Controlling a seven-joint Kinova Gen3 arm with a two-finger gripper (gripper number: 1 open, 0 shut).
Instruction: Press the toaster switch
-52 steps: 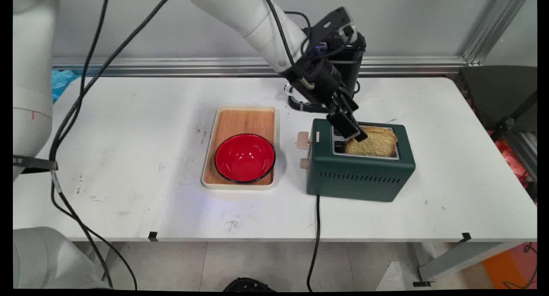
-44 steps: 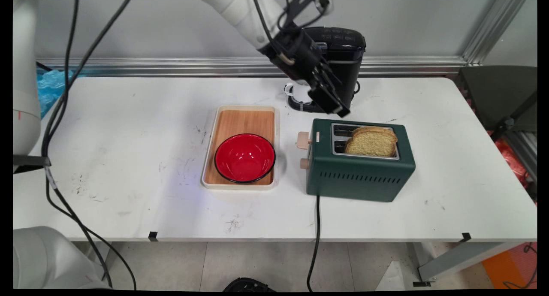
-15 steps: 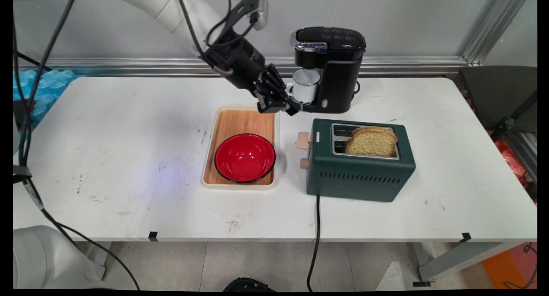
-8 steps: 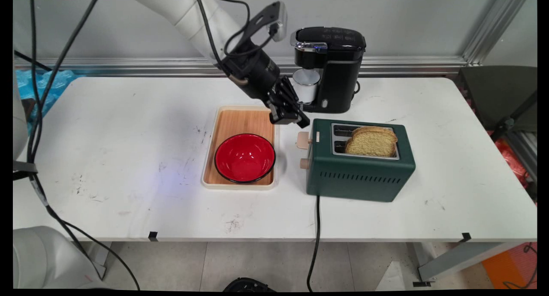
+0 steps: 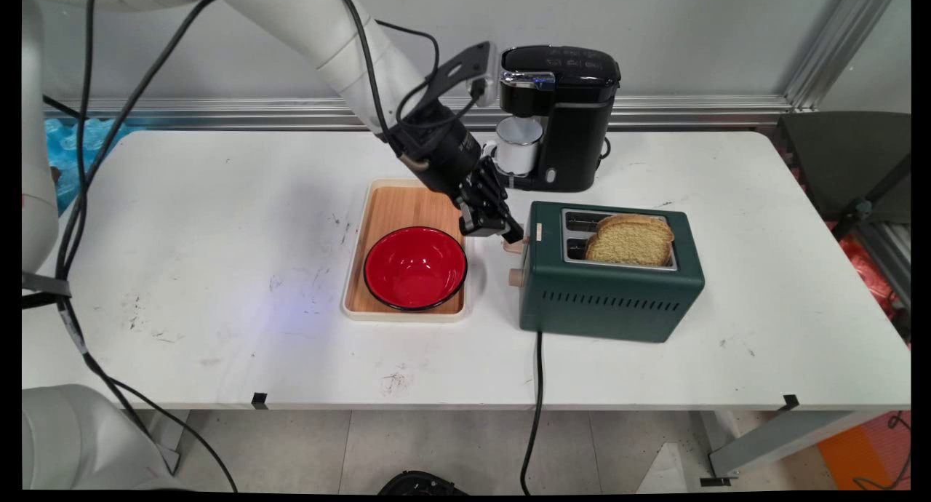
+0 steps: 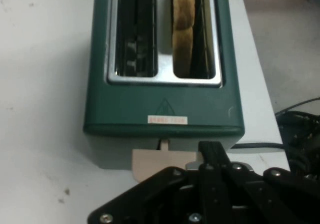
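1. at the far left, beyond the table's (image 5: 182,218) back edge, a bit of crumpled blue plastic (image 5: 64,134) showed against the wall.
2. left of centre on the white table lay a cream-rimmed tray (image 5: 404,204) with a wooden floor, and a red bowl (image 5: 415,267) with a dark rim sat in its near half.
3. the gripper (image 5: 502,231) hung tilted between the tray's right rim and the green toaster (image 5: 607,298), its tip right at the toaster's upper beige lever (image 5: 516,246). in the hand view the black gripper (image 6: 212,151) appeared drawn together, with one finger (image 6: 214,156) lying over the broad beige lever (image 6: 155,165); i could not tell whether it pressed on the lever or only covered it. nothing was held between the fingers.
4. a smaller beige knob (image 5: 515,276) stuck out of the same end face, below the lever.
5. behind the gripper, near the table's back edge, stood a black coffee machine (image 5: 571,116) with a white mug (image 5: 516,147) under its spout.
6. the toaster stood to the right of the tray, its lever end facing the tray. a slice of toast (image 5: 630,241) stood up out of its near slot; in the hand view this toast (image 6: 183,28) filled the right slot, while the left slot (image 6: 132,33) looked dark inside.
7. a black cord (image 5: 536,385) ran from the toaster's near side over the table's front edge.
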